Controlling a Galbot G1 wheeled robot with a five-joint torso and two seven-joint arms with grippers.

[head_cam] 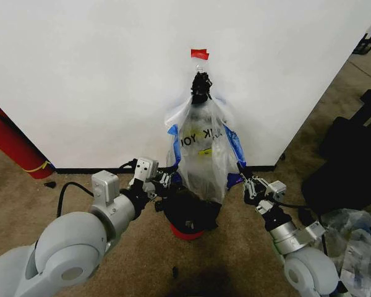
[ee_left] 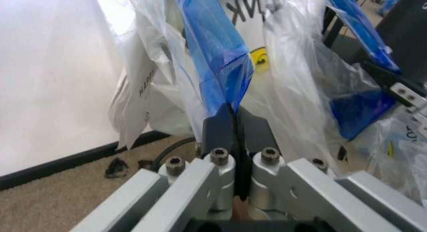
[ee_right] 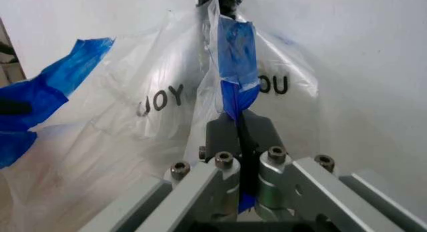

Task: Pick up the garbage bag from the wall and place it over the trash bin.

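The garbage bag (head_cam: 201,154) hangs on the white wall from a dark hook under a strip of red tape (head_cam: 199,54). It is see-through, with blue edges and black lettering. Its lower end drapes over the top of the small black trash bin (head_cam: 188,211), which has a red base. My left gripper (head_cam: 164,182) is shut on the bag's left blue edge (ee_left: 217,56); the closed fingers (ee_left: 220,129) pinch the strip. My right gripper (head_cam: 247,184) is shut on the right blue edge (ee_right: 235,66), pinched between its fingers (ee_right: 223,134).
A red fire extinguisher (head_cam: 12,145) leans by the wall at the left. Black cases (head_cam: 352,154) stand at the right, and a clear plastic heap (head_cam: 358,241) lies in front of them. A black cable (head_cam: 68,192) runs over the carpet.
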